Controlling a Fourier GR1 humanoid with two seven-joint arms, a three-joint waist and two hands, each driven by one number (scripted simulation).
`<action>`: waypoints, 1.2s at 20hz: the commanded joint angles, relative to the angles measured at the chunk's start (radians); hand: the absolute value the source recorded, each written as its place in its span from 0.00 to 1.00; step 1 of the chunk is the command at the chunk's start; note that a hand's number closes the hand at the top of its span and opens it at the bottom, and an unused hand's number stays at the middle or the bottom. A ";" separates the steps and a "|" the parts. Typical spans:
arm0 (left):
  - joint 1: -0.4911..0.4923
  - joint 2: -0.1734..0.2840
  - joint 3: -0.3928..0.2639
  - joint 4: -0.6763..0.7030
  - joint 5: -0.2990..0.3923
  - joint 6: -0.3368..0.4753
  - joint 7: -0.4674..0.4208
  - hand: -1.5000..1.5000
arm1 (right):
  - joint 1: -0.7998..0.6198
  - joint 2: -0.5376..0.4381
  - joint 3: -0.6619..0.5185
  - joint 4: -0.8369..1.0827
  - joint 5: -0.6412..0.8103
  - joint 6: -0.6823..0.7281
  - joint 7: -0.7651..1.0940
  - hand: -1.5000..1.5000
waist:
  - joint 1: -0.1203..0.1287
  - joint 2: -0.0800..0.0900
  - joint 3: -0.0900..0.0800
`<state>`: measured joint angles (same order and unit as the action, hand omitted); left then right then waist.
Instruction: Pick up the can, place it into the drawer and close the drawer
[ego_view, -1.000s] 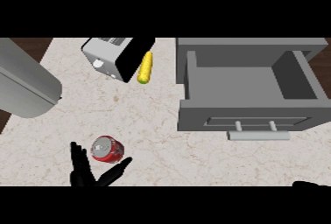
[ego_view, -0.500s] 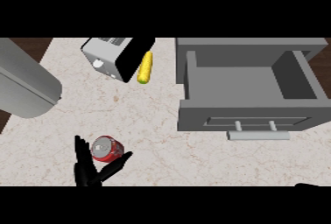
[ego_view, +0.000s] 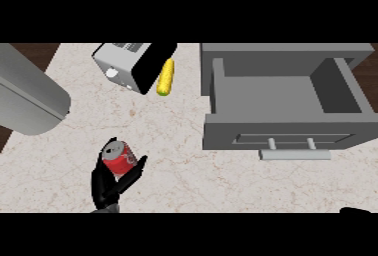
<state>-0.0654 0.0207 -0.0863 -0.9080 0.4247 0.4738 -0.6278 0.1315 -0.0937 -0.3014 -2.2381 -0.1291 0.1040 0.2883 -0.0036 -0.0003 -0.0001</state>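
A pale, beige-veined stone worktop (ego_view: 170, 165) fills the view, seen from steeply above. Near its front edge, left of centre, a small red metal can with a silver top (ego_view: 118, 156) sits on the worktop, tilted so that its top faces up and to the left. The black left robot hand (ego_view: 103, 182) comes up from the front edge and sits around the can: fingers run up along the can's left side and the thumb reaches up along its right side, so the can lies between them, grasped. Whether the can is lifted clear of the surface cannot be told.

At the right side of the worktop a grey box-shaped drawer (ego_view: 284, 135) stands pulled open, its inside a plain grey floor between raised walls. A pale bar handle (ego_view: 294, 154) juts from its front panel towards the front edge. The can is well apart from the drawer, to its left.

Near the back edge stands a silver and black toaster (ego_view: 125, 67), with a yellow corn cob (ego_view: 165, 78) just beside it on its right. A large grey cylinder (ego_view: 26, 95) overlaps the worktop's left edge.

At the front right corner only a small dark tip of the right robot hand (ego_view: 357, 210) shows; its fingers cannot be made out.
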 joint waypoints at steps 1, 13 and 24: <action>-0.108 0.000 0.066 0.149 0.022 -0.111 -0.058 1.00 | -0.019 0.020 0.015 0.041 0.032 -0.011 -0.029 0.00 | -0.001 0.001 0.000; -0.253 0.005 0.031 0.147 -0.014 -0.177 0.006 1.00 | -0.031 -0.016 -0.021 -0.041 -0.004 0.005 0.041 0.00 | -0.005 0.001 -0.001; -0.547 0.083 0.022 0.300 -0.054 -0.392 0.152 1.00 | -0.044 -0.027 -0.042 -0.058 -0.001 -0.009 0.071 0.00 | -0.011 0.001 0.000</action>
<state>-0.5379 0.1070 -0.0635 -0.6305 0.3859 0.1008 -0.5306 0.0643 -0.1101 -0.3278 -2.2302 -0.1058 0.0926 0.3053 -0.0132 0.0030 -0.0006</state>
